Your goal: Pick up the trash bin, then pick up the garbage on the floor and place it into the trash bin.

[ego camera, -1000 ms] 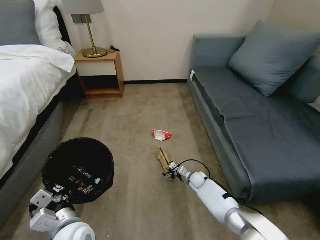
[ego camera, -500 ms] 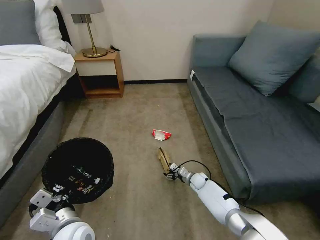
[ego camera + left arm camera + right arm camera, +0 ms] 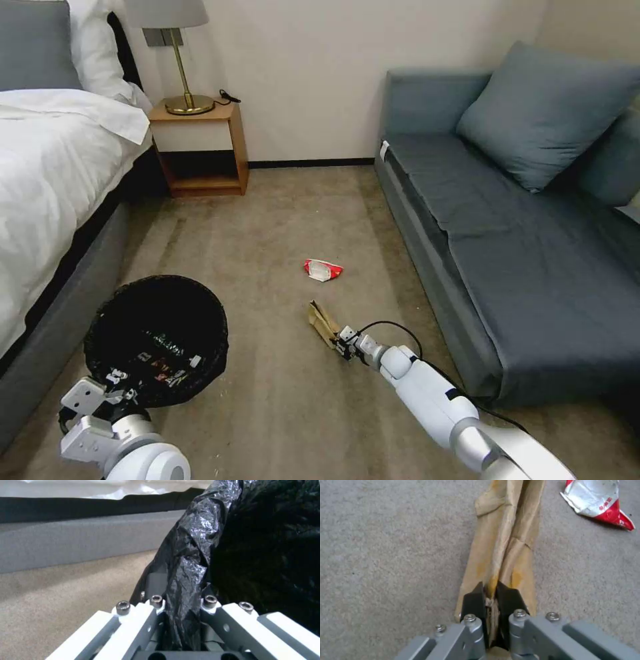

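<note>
Right tool (image 3: 490,597) pinched on near end of brown paper bag (image 3: 501,542), low over carpet (image 3: 280,220), bag trailing forward. Red-and-white packet (image 3: 323,269) lies just beyond, apart. Left tool (image 3: 181,620) clamped on trash bin (image 3: 157,337) rim through black liner, holding bin beside bed (image 3: 53,173), mouth up, likely ready for drop.

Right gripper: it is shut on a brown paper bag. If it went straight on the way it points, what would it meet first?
Probably bare carpet; the right gripper, clamping the crumpled brown paper bag, seems aimed just beside the red-and-white packet.
</note>
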Robot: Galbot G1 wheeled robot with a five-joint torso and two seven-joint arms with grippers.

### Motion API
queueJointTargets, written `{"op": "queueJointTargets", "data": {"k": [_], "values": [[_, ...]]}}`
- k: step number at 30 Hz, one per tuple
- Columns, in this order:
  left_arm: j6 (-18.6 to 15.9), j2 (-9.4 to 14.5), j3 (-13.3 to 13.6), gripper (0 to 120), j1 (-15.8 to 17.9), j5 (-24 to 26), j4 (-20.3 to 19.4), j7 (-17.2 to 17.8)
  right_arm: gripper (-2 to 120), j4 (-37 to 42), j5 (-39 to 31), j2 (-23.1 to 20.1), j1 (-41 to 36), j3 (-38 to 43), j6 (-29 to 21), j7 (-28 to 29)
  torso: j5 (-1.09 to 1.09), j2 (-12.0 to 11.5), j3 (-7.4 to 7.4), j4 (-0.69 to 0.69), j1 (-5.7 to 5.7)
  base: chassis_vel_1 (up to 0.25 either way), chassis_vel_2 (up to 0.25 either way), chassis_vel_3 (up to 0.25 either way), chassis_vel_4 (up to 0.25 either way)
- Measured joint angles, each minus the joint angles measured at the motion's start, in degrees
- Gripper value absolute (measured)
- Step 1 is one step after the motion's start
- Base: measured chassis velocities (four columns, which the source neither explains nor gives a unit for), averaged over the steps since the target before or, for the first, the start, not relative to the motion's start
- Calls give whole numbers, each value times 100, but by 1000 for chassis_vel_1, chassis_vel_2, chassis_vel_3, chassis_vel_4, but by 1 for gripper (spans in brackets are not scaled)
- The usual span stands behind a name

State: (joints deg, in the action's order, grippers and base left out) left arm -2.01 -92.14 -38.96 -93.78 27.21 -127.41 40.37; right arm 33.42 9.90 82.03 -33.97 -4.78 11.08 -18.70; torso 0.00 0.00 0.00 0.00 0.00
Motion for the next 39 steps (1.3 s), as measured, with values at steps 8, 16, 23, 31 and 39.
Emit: {"op": "queueJointTargets", "data": {"k": [8, 16, 23, 31, 39], "values": [[0, 0, -1, 0, -3, 1, 1, 0, 7, 62, -34, -12, 0, 43, 50, -9, 0, 0, 0, 0, 0, 0, 0, 0, 0], [0, 0, 6, 0, -9, 1, -22, 2, 7, 1126, -549, -174, -53, 141, -25, 2, 0, 0, 0, 0, 0, 0, 0, 0, 0], [0, 0, -4, 0, -7, 4, -23, 6, 7, 3159, -1298, -567, -230, 200, -192, -16, 0, 0, 0, 0, 0, 0, 0, 0, 0], [0, 0, -6, 0, -6, 7, -23, 9, 7, 5248, -1757, -1095, -605, -542, -267, -331, 0, 0, 0, -1, 0, 0, 0, 0, 0], [-3, 0, -5, 0, -19, -2, -31, 10, 7, 6295, -1833, -1120, -664, -1601, -500, -370, -2, 0, 0, -1, 0, 0, 0, 0, 0]]}}
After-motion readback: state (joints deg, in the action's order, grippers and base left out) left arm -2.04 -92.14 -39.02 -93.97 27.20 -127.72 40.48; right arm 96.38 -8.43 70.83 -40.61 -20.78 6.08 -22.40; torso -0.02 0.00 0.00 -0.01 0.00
